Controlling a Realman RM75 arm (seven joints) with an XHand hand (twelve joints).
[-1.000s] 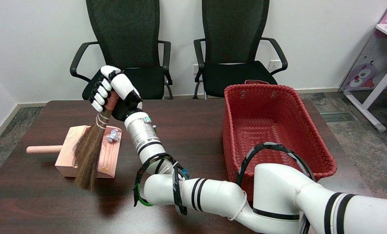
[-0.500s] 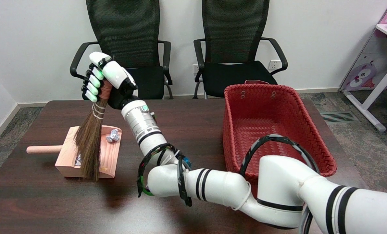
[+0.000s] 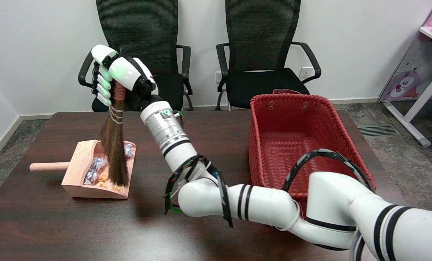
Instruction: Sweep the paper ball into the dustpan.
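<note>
Before me, two black mesh chairs (image 3: 143,54) (image 3: 263,54) stand against a white wall (image 3: 353,40); grey carpet (image 3: 411,159) surrounds my dark counter (image 3: 208,130).

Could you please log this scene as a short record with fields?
right hand: grips the broom's handle, raised above the table
broom: hangs bristles down, tips over the dustpan
dustpan: wooden, on the table's left, handle pointing left
paper balls: crumpled, lying in the dustpan
basket: red, woven, on the table's right
table: dark wood
</note>
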